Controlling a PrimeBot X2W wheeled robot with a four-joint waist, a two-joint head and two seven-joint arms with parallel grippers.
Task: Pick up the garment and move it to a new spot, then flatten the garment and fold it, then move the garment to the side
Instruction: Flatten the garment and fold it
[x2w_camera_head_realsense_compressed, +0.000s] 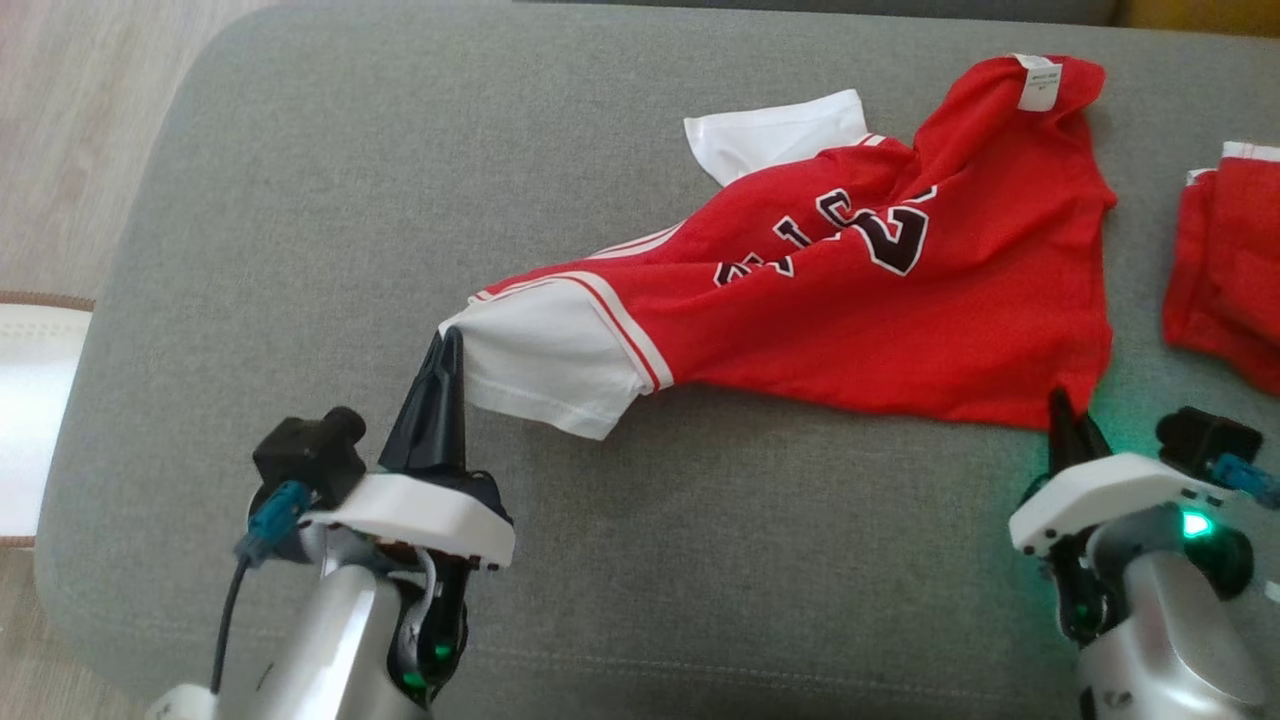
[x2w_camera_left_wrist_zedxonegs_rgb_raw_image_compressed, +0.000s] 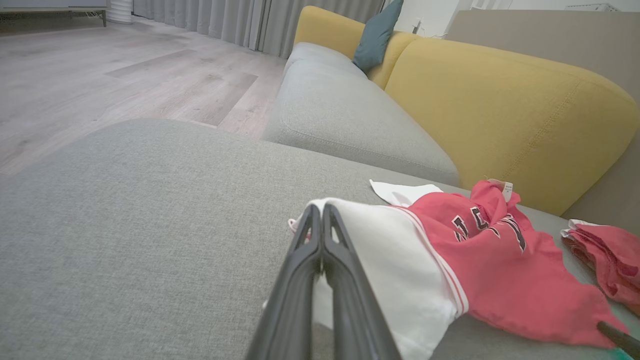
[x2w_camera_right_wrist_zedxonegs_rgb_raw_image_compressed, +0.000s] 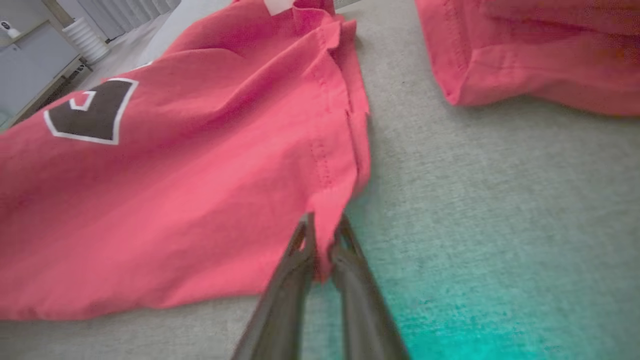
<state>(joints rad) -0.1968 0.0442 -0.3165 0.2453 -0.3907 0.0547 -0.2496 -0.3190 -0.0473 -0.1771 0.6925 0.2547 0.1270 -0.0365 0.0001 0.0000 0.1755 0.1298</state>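
item: left pincer (x2w_camera_head_realsense_compressed: 450, 342), two long dark fingers, pressed together on the cuff edge of a white sleeve (x2w_camera_head_realsense_compressed: 545, 365); a thin hold, right at the fingertips. item: right pincer (x2w_camera_head_realsense_compressed: 1063, 402), same make, nipped shut on the lower hem corner of the same piece, a fold of red cloth between the tips. item held: red woven jersey (x2w_camera_head_realsense_compressed: 850, 310) with white short sleeves, striped trim and black-and-white lettering, lying crumpled and slantwise, drawn between the two holds, with the far sleeve and neck label bunched toward the back. support: broad grey fabric cushion (x2w_camera_head_realsense_compressed: 700, 560), with a rounded corner at the left and pale wood floor (x2w_camera_head_realsense_compressed: 60, 120) beyond it. neighbour: second red garment (x2w_camera_head_realsense_compressed: 1230, 270), folded, near the jersey's right edge but apart from it. risks, as judged: both holds take little cloth, so a quick lift or an uneven pull could slip the cuff or the hem corner free and drop one side. the right pincer may have only one layer of hem, leaving the other panel to sag and bunch at flattening. a carry rightward could drag over the folded neighbour, and one leftward nears the cushion's edge, where the cloth could slide off.
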